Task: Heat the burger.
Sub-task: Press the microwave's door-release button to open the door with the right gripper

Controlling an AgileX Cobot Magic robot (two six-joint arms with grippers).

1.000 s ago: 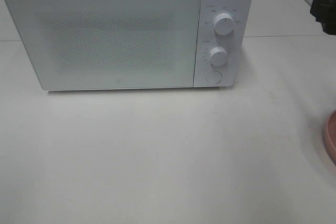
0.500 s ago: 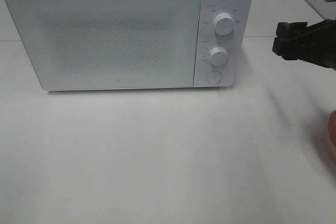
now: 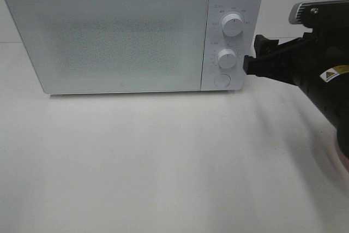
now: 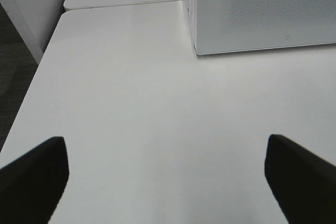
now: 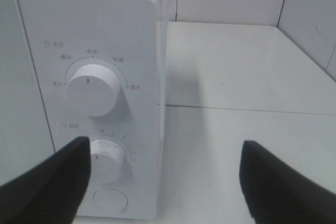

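- Found left pincer [image 4: 167, 177] released, jaws wide and grasping nothing, hanging low over bare desk [image 4: 131, 93]. Judged parked out of the way, left of the oven.
- Found microwave [image 3: 109, 36] standing on the desk with door [image 3: 103, 9] shut. Unable to read contents through the frosted front.
- Located no burger in any view. Cannot tell whether inside the oven or somewhere out of frame.
- Noted upper knob [image 3: 233, 26], lower knob [image 3: 226, 58] and round button [image 3: 221, 79] stacked on the panel right of the door.
- Found right pincer [image 3: 253, 54] released and empty, level with the lower knob, just off the panel's right edge. Judged lined up to work a control.
- Noted pink sliver [image 3: 343, 163] at the far right edge beneath the right arm, likely a plate rim. Saw nothing on the visible part.
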